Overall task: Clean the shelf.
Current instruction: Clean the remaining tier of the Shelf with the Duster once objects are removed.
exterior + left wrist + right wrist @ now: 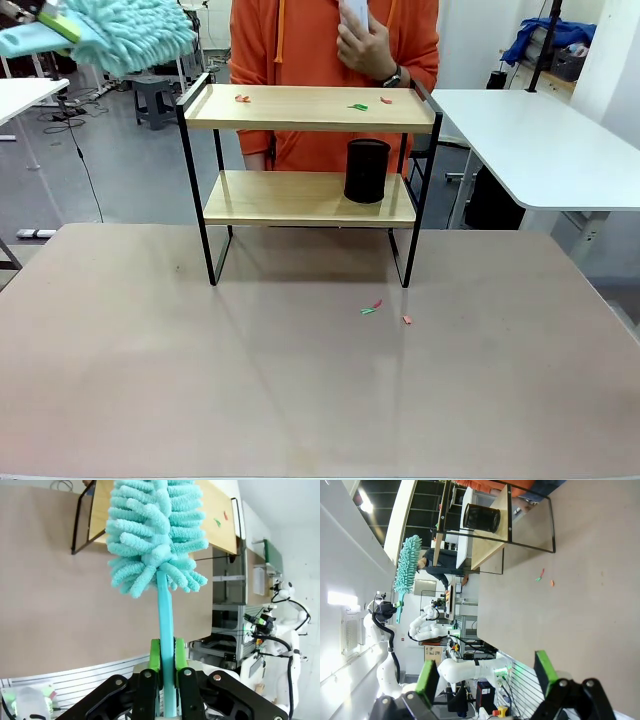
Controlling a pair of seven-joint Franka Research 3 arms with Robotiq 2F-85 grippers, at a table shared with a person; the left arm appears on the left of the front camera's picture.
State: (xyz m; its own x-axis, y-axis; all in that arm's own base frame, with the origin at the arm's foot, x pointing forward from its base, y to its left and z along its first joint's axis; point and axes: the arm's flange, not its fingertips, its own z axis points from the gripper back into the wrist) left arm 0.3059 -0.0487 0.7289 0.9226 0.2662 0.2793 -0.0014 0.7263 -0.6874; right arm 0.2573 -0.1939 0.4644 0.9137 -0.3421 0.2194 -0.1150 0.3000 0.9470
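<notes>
The shelf (pixel 310 108) stands at the table's far middle, two wooden boards in a black frame. Small red and green scraps (pixel 358 106) lie on its top board, and a black cup (pixel 367 171) stands on the lower board. A teal fluffy duster (pixel 120 35) hangs high at the upper left, left of the shelf and apart from it. In the left wrist view my left gripper (pixel 167 652) is shut on the duster's handle (pixel 166 615), with the shelf's top board (pixel 220 515) beyond the head. My right gripper (pixel 486 677) is open and holds nothing, far from the shelf (pixel 495 525).
More scraps (pixel 372 309) lie on the brown table (pixel 200 380) in front of the shelf's right legs. A person in an orange hoodie (pixel 300 40) stands right behind the shelf, one hand raised. A white table (pixel 540 140) stands at the right.
</notes>
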